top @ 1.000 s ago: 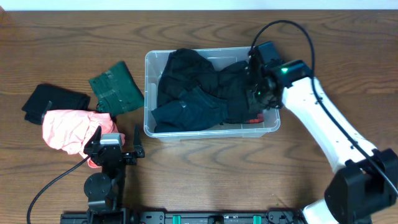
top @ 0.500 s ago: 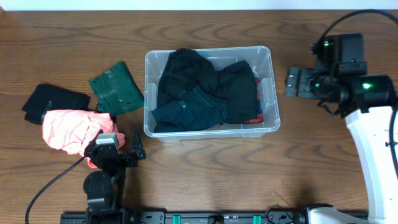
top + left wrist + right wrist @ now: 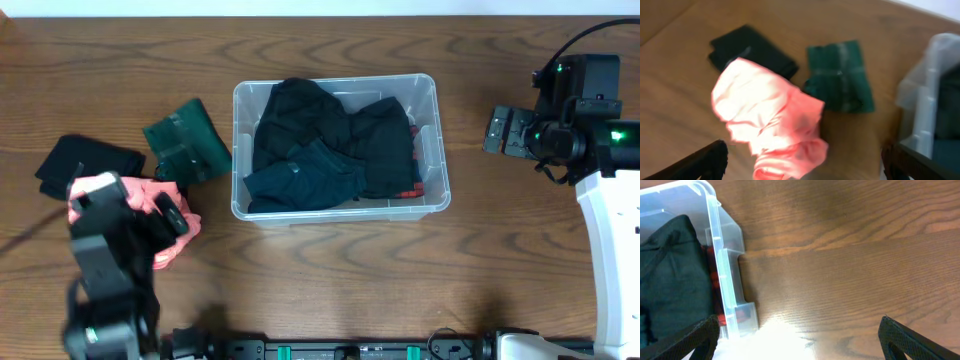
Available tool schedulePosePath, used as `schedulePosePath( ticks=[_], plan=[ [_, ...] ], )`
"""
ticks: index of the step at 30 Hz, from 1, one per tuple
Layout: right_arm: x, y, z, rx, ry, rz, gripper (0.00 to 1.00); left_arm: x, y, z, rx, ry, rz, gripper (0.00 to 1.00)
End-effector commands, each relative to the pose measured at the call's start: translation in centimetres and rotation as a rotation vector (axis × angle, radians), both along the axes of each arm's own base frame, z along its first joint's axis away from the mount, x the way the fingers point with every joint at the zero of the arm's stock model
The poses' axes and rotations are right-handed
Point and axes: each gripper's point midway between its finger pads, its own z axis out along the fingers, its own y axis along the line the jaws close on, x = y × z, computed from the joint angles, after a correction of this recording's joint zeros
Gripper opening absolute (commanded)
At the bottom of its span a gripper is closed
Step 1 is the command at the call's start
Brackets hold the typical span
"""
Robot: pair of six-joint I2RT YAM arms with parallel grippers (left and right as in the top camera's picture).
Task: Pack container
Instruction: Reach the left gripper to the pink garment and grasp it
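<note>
The container (image 3: 340,214) holds dark clothes (image 3: 320,150); pink cloth (image 3: 767,117), green cloth (image 3: 187,142), black cloth (image 3: 88,162) lie outside (left hand (image 3: 802,162), right hand (image 3: 797,335) spread).

The right arm (image 3: 600,215) is bending at the elbow, its white link trailing behind the pincer. The right gripper (image 3: 497,132) is pointing mostly down from its wrist, its fingers (image 3: 687,339) standing wide apart. The left arm (image 3: 105,262) is showing blurred behind its pincer. The left gripper (image 3: 802,167) is tilting downward, likewise spreading wide.
</note>
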Motion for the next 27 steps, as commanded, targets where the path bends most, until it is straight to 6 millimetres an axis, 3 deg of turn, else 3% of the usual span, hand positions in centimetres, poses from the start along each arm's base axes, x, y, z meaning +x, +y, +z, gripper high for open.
schedulePosePath(
  ticks=[1, 5, 10, 14, 21, 27],
  plan=[
    [0.0, -0.4, 0.1, -0.012, 0.001, 0.003, 0.99, 1.3, 0.7, -0.9, -0.103, 0.078, 0.023, 0.98],
    [-0.1, -0.5, 0.0, -0.012, 0.007, 0.001, 0.99, 2.0, 2.6, -3.5, -0.271, 0.132, 0.081, 0.98],
    [-0.2, -2.1, 0.0, -0.011, 0.008, -0.052, 0.99, 1.6, 7.9, -6.7, -0.439, 0.142, 0.250, 0.98],
    [-0.5, -3.3, 0.0, 0.006, 0.010, -0.098, 0.99, 1.2, 10.9, -9.4, -0.511, 0.169, 0.339, 0.98],
    [-0.5, -3.5, 0.0, 0.005, 0.010, -0.104, 0.99, 2.1, 12.5, -15.3, -0.586, 0.280, 0.347, 0.98],
    [-0.5, -3.5, 0.0, 0.005, 0.010, -0.104, 0.99, 3.4, 12.2, -19.1, -0.680, 0.311, 0.305, 0.98]
  ],
)
